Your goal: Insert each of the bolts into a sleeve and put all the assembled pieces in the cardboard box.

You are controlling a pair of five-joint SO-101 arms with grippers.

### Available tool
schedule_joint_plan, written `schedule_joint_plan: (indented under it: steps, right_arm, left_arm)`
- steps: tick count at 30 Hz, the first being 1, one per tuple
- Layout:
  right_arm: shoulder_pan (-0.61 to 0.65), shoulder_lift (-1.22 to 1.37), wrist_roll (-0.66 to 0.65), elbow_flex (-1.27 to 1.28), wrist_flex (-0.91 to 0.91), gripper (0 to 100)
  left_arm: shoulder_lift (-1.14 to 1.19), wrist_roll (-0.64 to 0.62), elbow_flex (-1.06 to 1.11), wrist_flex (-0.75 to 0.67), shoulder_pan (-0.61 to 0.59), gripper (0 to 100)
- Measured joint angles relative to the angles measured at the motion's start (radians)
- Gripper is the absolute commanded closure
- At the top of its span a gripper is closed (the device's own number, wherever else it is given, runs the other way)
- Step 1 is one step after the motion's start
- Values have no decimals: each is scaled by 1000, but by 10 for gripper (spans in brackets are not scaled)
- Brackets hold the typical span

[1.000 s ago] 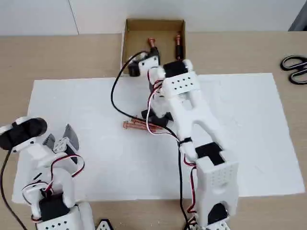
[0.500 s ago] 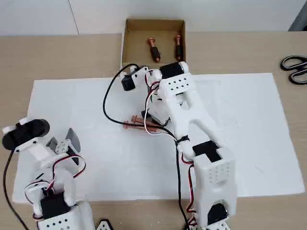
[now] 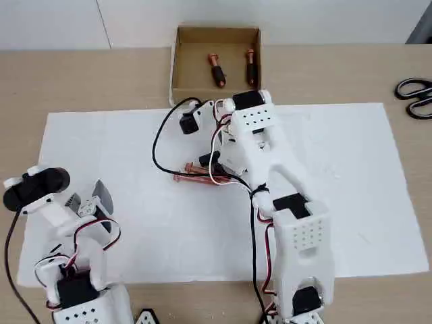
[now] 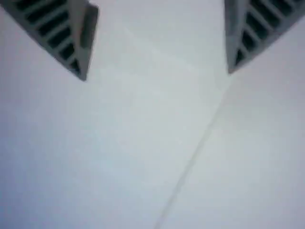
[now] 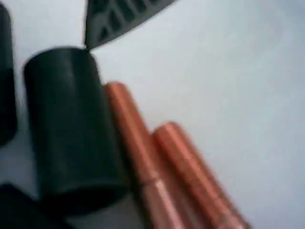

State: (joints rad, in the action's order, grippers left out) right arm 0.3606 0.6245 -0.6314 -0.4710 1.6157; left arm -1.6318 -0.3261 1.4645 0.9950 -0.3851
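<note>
Two black-sleeved copper bolts (image 3: 217,70) lie in the brown cardboard box (image 3: 233,84) at top centre, at least two bare copper bolts (image 3: 192,173) lie mid-frame, the left gripper (image 3: 86,196) is splayed, and I cannot tell the right gripper (image 5: 97,36)'s hold.

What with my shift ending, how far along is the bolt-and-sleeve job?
Done: two assembled pieces lie in the cardboard box. In hand: the right hand sits at loose bolts and a black sleeve on the paper. Remaining: those bolts need sleeving and boxing; the left hand is open, empty.
</note>
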Motion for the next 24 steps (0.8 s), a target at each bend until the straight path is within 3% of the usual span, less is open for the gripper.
schedule_joint_plan:
  steps: [13,18,24]
  right_arm:
    - [0,66,0,0,-48,819]
    - [-5,74,2,-12,-52,983]
    - [-12,74,2,-14,-74,985]
  left_arm:
    - [0,0,12,0,0,819]
    - [0,0,12,0,0,819]
    - [0,0,12,0,0,819]
